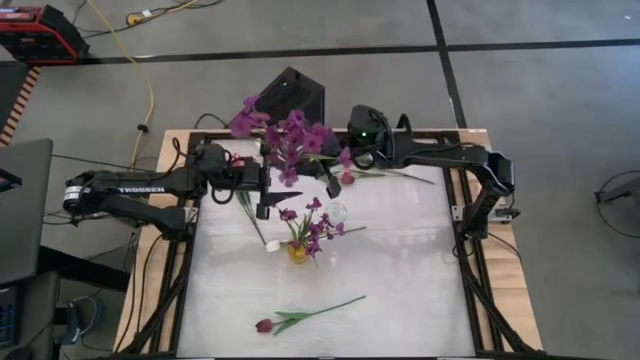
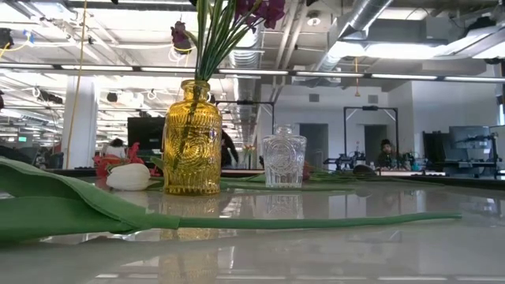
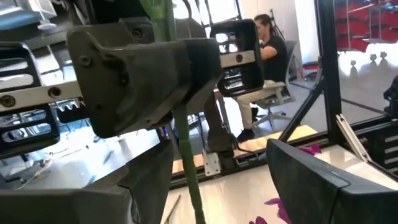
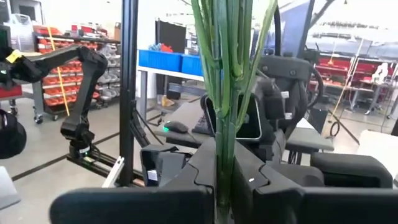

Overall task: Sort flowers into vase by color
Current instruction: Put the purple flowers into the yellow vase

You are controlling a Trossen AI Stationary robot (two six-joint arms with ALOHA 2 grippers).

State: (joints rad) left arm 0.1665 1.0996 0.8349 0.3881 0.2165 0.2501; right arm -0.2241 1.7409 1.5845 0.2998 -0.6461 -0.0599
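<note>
while the right hand (image 1: 333, 183) is clamped on the green stems of a purple sprig (image 1: 290, 140) raised over the desk (image 1: 400, 280), the left hand (image 1: 266, 190) stands apart just beside it. more purple flowers (image 1: 315, 228) sit in the yellow vase (image 1: 298, 251).

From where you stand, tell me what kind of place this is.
Probably a robotics lab or workshop in an open industrial hall: exposed ceiling ducts, a robot arm on a black rail, blue parts bins, and a person seated at a workstation.

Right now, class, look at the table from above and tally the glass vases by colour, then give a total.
yellow vase: 1
clear vase: 1
Total: 2
</note>
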